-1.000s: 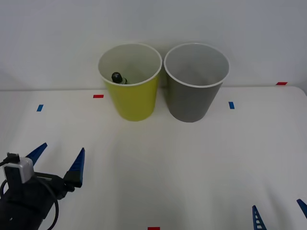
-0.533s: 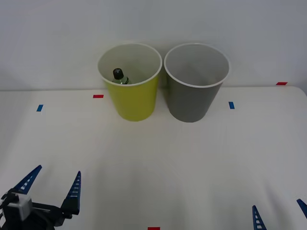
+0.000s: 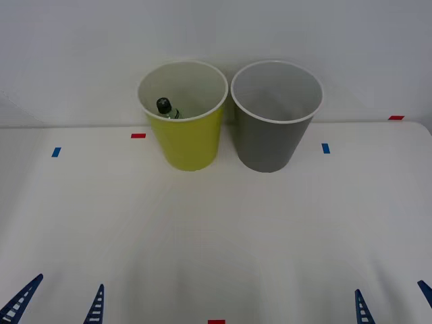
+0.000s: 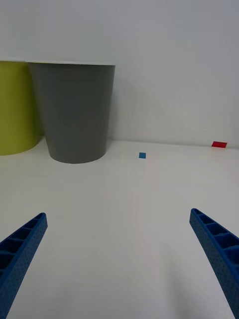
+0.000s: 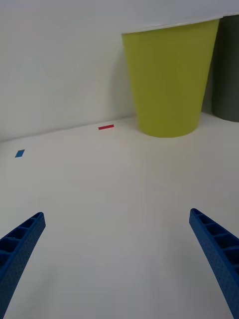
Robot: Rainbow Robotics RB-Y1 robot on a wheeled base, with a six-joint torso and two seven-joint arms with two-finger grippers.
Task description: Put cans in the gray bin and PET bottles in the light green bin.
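With PET bottle [image 3: 165, 108] standing cap-up inside light green bin [image 3: 183, 145], well in front of it: left gripper [image 3: 59, 304], right gripper [image 3: 395, 302], both spread wide, empty.

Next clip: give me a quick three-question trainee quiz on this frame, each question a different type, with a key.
1. True or false: the PET bottle stands on the table between the bins.
2. Multiple choice: the gray bin sits (A) on the robot's right of the light green bin, (B) on its left, (C) behind it.
3. Fill in: the left gripper and right gripper, at the front view's near edge, both have fingers that are ____.

Key: 1 false, it is inside the light green bin, black cap showing; 2 A; 3 open.
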